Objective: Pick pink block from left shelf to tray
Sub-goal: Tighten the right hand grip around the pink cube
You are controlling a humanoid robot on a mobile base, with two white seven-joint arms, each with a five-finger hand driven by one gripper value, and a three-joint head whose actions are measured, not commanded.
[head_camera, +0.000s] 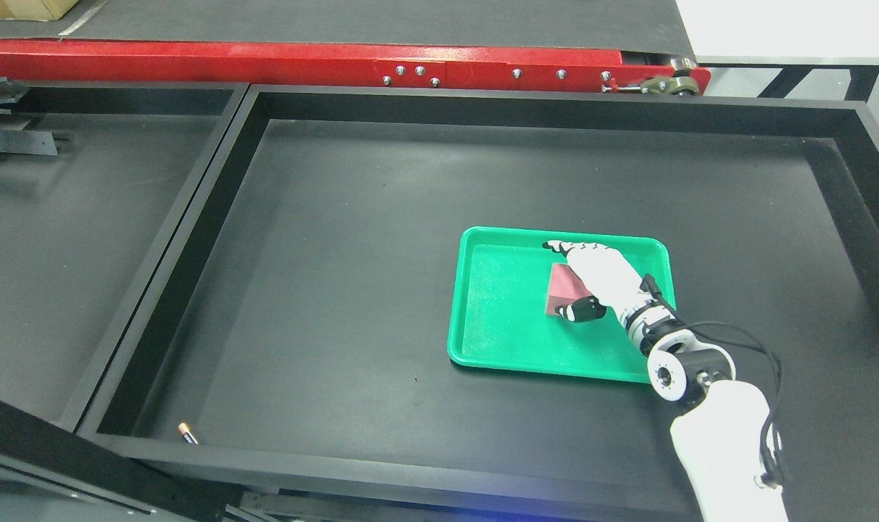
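The pink block (pixel 561 288) lies inside the green tray (pixel 497 326), toward its right half. My right hand (pixel 571 279) reaches in from the lower right and hovers right over the block. Its fingers (pixel 555 246) stretch straight out past the block's far edge, and the thumb (pixel 582 312) sits at the block's near corner. The hand looks open, not clamped on the block. Part of the block is hidden under the palm. My left arm does not show.
The tray sits in a large black walled bin (pixel 338 290). A second black compartment (pixel 69 217) lies to the left, behind a divider wall. A small battery (pixel 187 433) lies near the bin's front left corner. A red beam (pixel 301 69) runs along the back.
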